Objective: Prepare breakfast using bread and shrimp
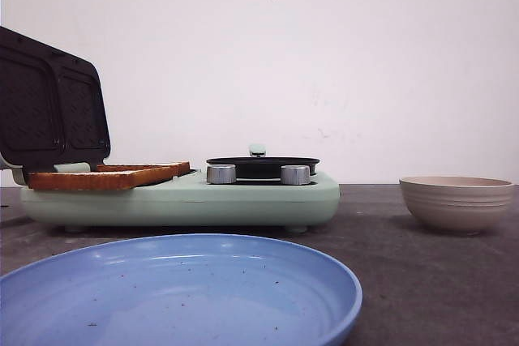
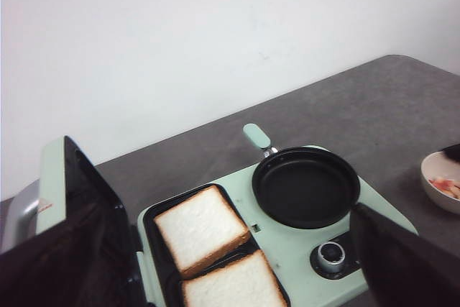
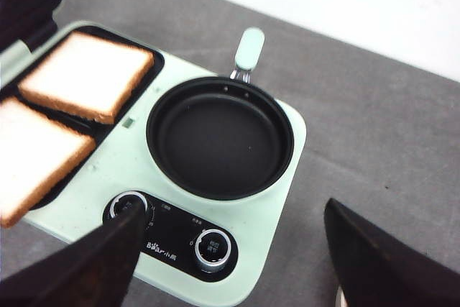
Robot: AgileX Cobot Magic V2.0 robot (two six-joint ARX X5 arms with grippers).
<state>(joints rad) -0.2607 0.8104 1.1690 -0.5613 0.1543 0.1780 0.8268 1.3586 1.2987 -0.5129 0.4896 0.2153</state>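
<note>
Both slices of bread point(image 3: 85, 75) lie in the toaster tray to the left of the spread, empty right end effector point(image 3: 230, 249). The left end effector point(image 2: 230, 264), likewise spread, should descend squarely over one slice.

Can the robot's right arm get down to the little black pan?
Probably yes. The right gripper hangs open above the pan, which looks empty with no lid on it. Nothing sits between them, so the way down looks free.

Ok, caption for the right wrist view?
Open right end effector above the breakfast maker: empty black pan, two bread slices in the grill tray.
</note>
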